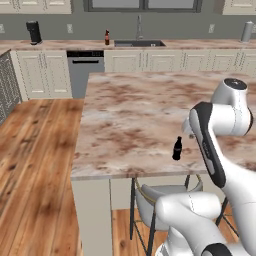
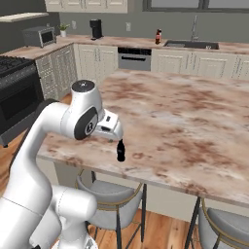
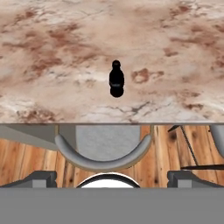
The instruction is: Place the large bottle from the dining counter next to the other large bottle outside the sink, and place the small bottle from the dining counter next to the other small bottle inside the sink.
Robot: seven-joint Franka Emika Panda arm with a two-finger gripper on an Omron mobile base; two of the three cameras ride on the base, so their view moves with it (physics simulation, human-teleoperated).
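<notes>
The small bottle point(image 1: 177, 148) point(image 2: 120, 151) point(image 3: 116, 78), tiny and all black, stands upright near the front edge of the dining counter point(image 1: 130, 115) point(image 2: 185, 121). My gripper point(image 3: 112, 179) point(image 2: 115, 134) hangs just above and slightly toward the near side of it. It is open wide with nothing between its fingertips point(image 3: 41, 178). On the far wall counter, the other large bottle point(image 1: 106, 37) point(image 2: 158, 36), pinkish-red, stands left of the sink point(image 1: 139, 43) point(image 2: 192, 44). The large bottle from the dining counter and the other small bottle are out of view.
Stools point(image 1: 160, 197) point(image 2: 109, 197) point(image 3: 104, 153) are tucked under the island's near edge. A faucet point(image 1: 139, 25) rises behind the sink. A dishwasher point(image 1: 85, 70), a coffee machine point(image 1: 33, 32), a microwave point(image 2: 39, 35) and a stove point(image 2: 17, 92) line the walls.
</notes>
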